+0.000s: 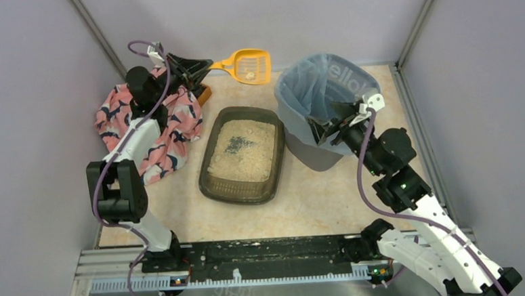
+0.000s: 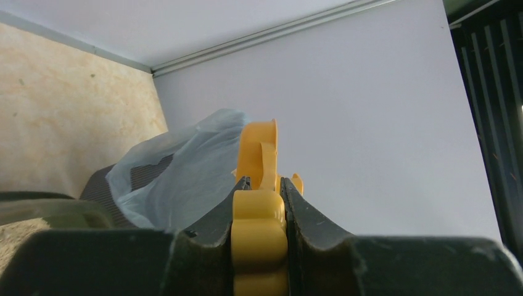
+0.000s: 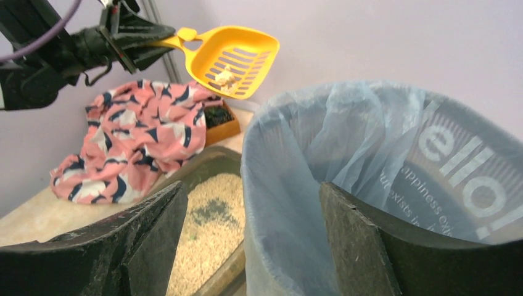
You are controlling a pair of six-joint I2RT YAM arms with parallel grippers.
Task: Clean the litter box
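Observation:
The litter box (image 1: 244, 156) is a low dark tray of pale litter with a dark patch, in the middle of the table; it also shows in the right wrist view (image 3: 213, 222). My left gripper (image 1: 200, 67) is shut on the handle of a yellow-orange scoop (image 1: 249, 65), held in the air behind the box with a small clump in it. The handle sits between my fingers in the left wrist view (image 2: 260, 213). My right gripper (image 1: 321, 126) is open, its jaws astride the near rim of the grey bin (image 1: 329, 104) with the blue bag (image 3: 345, 185).
A pink patterned cloth (image 1: 151, 123) lies at the left beside the box, with a small orange-brown tray (image 3: 219, 120) behind it. Grey walls close in the back and sides.

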